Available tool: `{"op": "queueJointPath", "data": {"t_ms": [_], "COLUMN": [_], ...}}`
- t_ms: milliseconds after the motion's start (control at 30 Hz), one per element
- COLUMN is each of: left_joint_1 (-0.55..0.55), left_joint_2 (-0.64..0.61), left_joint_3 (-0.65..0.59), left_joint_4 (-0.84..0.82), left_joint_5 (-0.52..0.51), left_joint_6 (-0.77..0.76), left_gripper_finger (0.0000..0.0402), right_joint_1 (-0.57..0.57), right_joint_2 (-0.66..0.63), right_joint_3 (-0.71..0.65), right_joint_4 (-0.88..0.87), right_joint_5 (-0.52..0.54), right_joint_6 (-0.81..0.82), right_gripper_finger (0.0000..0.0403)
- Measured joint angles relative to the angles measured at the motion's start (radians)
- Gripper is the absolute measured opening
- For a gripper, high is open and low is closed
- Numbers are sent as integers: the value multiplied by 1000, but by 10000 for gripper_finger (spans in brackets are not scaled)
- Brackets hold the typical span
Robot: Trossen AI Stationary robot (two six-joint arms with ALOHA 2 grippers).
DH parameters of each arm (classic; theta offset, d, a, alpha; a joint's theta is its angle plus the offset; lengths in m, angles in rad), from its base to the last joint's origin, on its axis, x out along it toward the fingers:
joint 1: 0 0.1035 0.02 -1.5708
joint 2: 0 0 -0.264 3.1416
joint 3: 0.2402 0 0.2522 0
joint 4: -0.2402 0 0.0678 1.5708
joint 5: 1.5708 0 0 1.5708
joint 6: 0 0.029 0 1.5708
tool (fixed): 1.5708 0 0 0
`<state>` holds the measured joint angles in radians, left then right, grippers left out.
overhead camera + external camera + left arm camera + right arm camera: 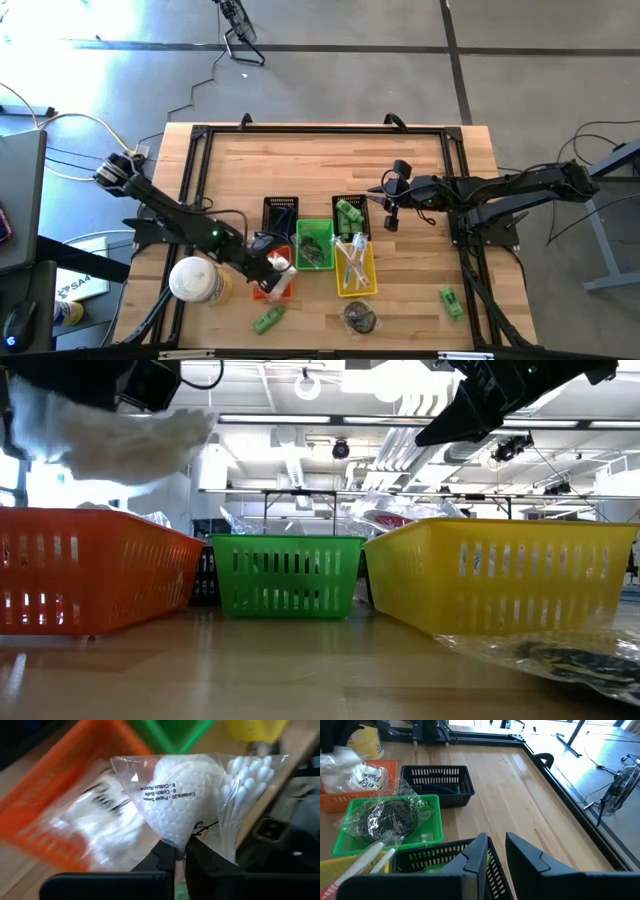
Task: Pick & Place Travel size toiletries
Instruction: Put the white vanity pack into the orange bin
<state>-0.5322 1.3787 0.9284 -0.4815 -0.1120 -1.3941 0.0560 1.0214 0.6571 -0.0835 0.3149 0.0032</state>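
Note:
A clear-wrapped packet of white cotton pieces and swabs [192, 795] hangs over the orange basket [272, 283], with my left gripper [180, 857] shut on it. In the low view the packet [110, 435] floats above the orange basket's rim [90, 515]. Another white packet [100, 820] lies inside that basket. My right gripper [495, 852] hovers open over the right black basket [350, 213], holding nothing. Green tubes lie on the table at the near left [268, 320] and near right [451, 300]. A clear packet of dark pieces [360, 317] rests on the table's near edge. My left gripper pinches the clear packet's wrapper at one end [194, 836] between its two fingers. The fingers slant down from the table's left. The packet stands out beyond the fingertips, lifted clear above the orange basket.
A green basket [314, 245] with a dark packet and a yellow basket [356, 268] with slim sticks stand beside the orange one. A second black basket [281, 213] stands behind. A round white-and-yellow container [197, 281] stands near my left arm. Bare wood lies at the far side.

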Motion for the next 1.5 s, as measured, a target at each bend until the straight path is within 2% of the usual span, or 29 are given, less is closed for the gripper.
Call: {"op": "queueJointPath", "data": {"t_ms": [167, 333, 667, 1033, 1133, 1300, 1500], "left_joint_1": [1, 1, 2, 2, 2, 2, 3], "left_joint_2": [22, 39, 142, 145, 145, 145, 143], "left_joint_3": [29, 28, 29, 29, 29, 29, 28], "left_joint_4": [-126, -178, -137, -91, -92, -97, -97], "left_joint_5": [11, 30, 102, 135, 142, 137, 198], "left_joint_6": [-33, -59, -51, -51, -51, -51, -51], "left_gripper_finger": [10, 10, 10, 13, 33, 93, 133], "right_joint_1": [0, 0, 0, 0, 0, 0, 0], "right_joint_2": [0, 0, 0, 0, 0, 0, 0], "right_joint_3": [0, 0, 0, 0, 0, 0, 0], "right_joint_4": [6, 6, 9, 9, 8, 6, 5], "right_joint_5": [-3, -3, -3, -11, -36, -73, -75], "right_joint_6": [0, 0, 2, 1, 1, -2, -8], "right_gripper_finger": [63, 63, 63, 63, 63, 63, 63]}}
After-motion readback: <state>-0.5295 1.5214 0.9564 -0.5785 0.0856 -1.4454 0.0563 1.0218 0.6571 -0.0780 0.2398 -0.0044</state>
